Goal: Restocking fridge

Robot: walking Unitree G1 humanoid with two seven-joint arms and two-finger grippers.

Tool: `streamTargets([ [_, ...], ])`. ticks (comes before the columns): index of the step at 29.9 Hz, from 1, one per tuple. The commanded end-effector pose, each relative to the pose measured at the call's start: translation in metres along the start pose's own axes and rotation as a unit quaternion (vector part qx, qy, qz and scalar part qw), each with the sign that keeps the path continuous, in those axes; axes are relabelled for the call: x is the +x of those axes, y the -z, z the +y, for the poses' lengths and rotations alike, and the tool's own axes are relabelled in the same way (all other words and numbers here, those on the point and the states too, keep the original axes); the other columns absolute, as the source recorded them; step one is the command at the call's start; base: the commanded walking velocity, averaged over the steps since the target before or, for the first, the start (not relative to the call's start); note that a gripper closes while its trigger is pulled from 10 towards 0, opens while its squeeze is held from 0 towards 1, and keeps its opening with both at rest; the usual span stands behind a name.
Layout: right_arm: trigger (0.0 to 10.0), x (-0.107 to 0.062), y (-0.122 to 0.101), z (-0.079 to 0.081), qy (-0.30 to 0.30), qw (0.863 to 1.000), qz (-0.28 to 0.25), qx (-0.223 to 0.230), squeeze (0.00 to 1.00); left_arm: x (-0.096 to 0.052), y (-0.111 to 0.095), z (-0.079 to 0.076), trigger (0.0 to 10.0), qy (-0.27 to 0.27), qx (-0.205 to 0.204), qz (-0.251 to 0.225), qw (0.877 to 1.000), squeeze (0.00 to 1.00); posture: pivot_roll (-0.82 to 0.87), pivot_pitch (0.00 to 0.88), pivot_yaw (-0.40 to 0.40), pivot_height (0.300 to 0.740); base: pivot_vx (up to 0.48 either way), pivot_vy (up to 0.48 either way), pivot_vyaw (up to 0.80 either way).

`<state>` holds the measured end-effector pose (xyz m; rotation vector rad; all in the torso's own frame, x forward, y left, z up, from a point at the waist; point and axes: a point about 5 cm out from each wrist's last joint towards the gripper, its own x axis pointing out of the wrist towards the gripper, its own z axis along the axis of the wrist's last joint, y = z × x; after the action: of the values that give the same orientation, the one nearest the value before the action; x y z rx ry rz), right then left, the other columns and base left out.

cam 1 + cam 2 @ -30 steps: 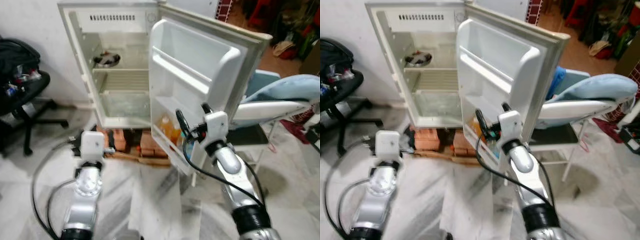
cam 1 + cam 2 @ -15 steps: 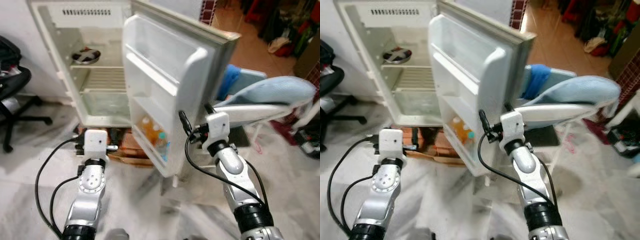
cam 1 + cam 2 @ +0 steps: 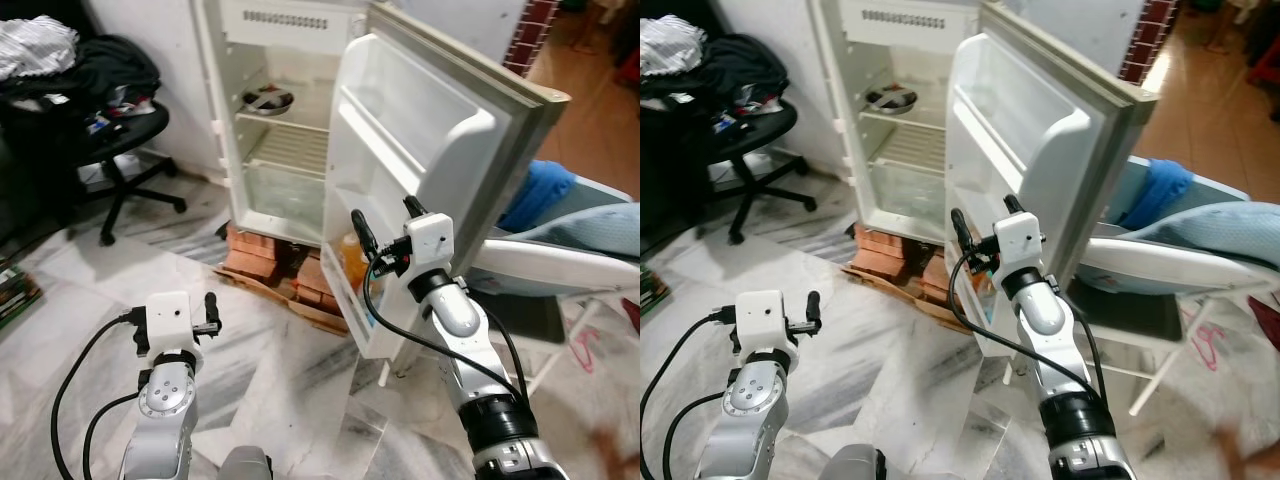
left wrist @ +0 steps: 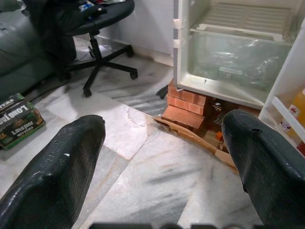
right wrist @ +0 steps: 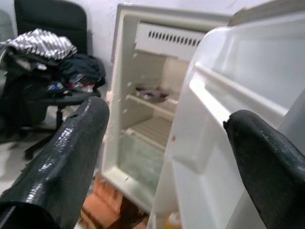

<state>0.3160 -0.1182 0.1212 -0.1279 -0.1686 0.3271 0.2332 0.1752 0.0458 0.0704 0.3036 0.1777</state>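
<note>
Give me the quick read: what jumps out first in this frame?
A small white fridge stands propped on bricks, its door swung wide with orange bottles in the lowest door shelf. The right gripper, fingers open, is raised right beside that door. To the robot's left is a black office chair heaped with clothes; the left gripper hangs low over the marble floor.

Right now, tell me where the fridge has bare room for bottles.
The wire shelf below the bowl is bare, and so is the upper door shelf. The bottom door shelf is crowded with bottles.
</note>
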Motion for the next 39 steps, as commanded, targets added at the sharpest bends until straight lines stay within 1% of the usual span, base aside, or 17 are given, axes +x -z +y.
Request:
streamTargets([
  [1,10.0,0.007,-0.004,-0.012,0.030,1.000,0.000,-0.005,0.00,0.002,-0.006,-0.005,10.0,0.021,0.006,-0.002,1.000,0.00,0.12,0.000,-0.022,0.740,0.000,0.000,0.00],
  [9,10.0,0.009,0.009,-0.017,0.076,0.996,0.054,-0.003,0.00,0.002,-0.002,-0.008,10.0,0.037,0.006,0.017,0.999,0.00,0.11,0.000,-0.019,0.740,0.000,0.000,0.00],
  [11,10.0,0.021,0.000,-0.001,0.051,0.998,0.032,0.035,0.00,0.002,-0.002,-0.009,10.0,0.042,0.009,0.020,0.999,0.00,0.12,0.000,-0.018,0.740,0.000,0.000,0.00],
  [14,10.0,0.022,-0.002,0.001,0.047,0.998,0.028,0.041,0.00,0.002,-0.002,-0.009,10.0,0.043,0.010,0.020,0.999,0.00,0.12,0.000,-0.018,0.740,0.000,0.000,0.00],
  [17,10.0,0.034,-0.019,0.020,0.002,0.994,-0.004,0.107,0.00,0.003,-0.003,-0.010,10.0,0.047,0.013,0.018,0.999,0.00,0.12,0.000,-0.016,0.740,0.000,0.000,0.00],
  [18,10.0,0.034,-0.019,0.020,0.002,0.994,-0.004,0.107,0.00,0.003,-0.003,-0.010,10.0,0.047,0.013,0.018,0.999,0.00,0.12,0.000,-0.016,0.740,0.000,0.000,0.00],
  [19,10.0,0.037,-0.028,0.032,-0.042,0.988,-0.018,0.151,0.00,0.003,-0.003,-0.010,10.0,0.049,0.014,0.018,0.999,0.00,0.12,0.000,-0.017,0.740,0.000,0.000,0.00],
  [20,10.0,0.034,-0.043,0.048,-0.123,0.964,-0.029,0.234,0.00,0.003,-0.003,-0.010,10.0,0.051,0.014,0.018,0.998,0.00,0.12,0.000,-0.018,0.740,0.000,0.000,0.00],
  [22,10.0,0.016,-0.069,0.071,-0.292,0.898,-0.053,0.326,0.00,0.002,-0.003,-0.010,10.0,0.052,0.015,0.018,0.998,0.00,0.12,0.000,-0.019,0.740,0.000,0.000,0.00],
  [23,10.0,0.004,-0.076,0.075,-0.349,0.876,-0.059,0.328,0.00,0.002,-0.003,-0.010,10.0,0.053,0.015,0.019,0.998,0.00,0.12,0.000,-0.019,0.740,0.000,0.000,0.00],
  [24,10.0,-0.008,-0.072,0.075,-0.388,0.869,-0.045,0.304,0.00,0.002,-0.003,-0.010,10.0,0.053,0.015,0.019,0.998,0.00,0.12,0.000,-0.020,0.740,0.000,0.000,0.00],
  [25,10.0,-0.008,-0.072,0.075,-0.388,0.869,-0.045,0.304,0.00,0.002,-0.003,-0.010,10.0,0.053,0.015,0.019,0.998,0.00,0.12,0.000,-0.020,0.740,0.000,0.000,0.00],
  [26,10.0,-0.018,-0.054,0.070,-0.401,0.875,-0.008,0.272,0.00,0.002,-0.003,-0.010,10.0,0.055,0.016,0.020,0.998,0.00,0.12,0.000,-0.020,0.740,0.000,0.000,0.00],
  [29,10.0,-0.038,-0.032,0.058,-0.432,0.861,0.050,0.262,0.00,0.002,-0.003,-0.010,10.0,0.056,0.015,0.021,0.998,0.00,0.12,0.000,-0.019,0.740,0.000,0.000,0.00],
  [32,10.0,-0.075,-0.008,0.040,-0.498,0.828,0.125,0.227,0.00,0.002,-0.003,-0.010,10.0,0.058,0.016,0.022,0.998,0.00,0.11,0.000,-0.015,0.740,0.000,0.000,0.00],
  [36,10.0,-0.098,0.007,0.022,-0.524,0.808,0.187,0.193,0.00,0.003,-0.003,-0.011,10.0,0.062,0.018,0.024,0.998,0.00,0.10,0.005,-0.011,0.740,0.000,0.000,0.00],
  [39,10.0,-0.103,0.046,-0.010,-0.476,0.828,0.295,0.034,0.00,0.004,-0.002,-0.011,10.0,0.066,0.021,0.025,0.997,0.00,0.10,0.004,-0.006,0.740,0.000,0.000,0.00],
])
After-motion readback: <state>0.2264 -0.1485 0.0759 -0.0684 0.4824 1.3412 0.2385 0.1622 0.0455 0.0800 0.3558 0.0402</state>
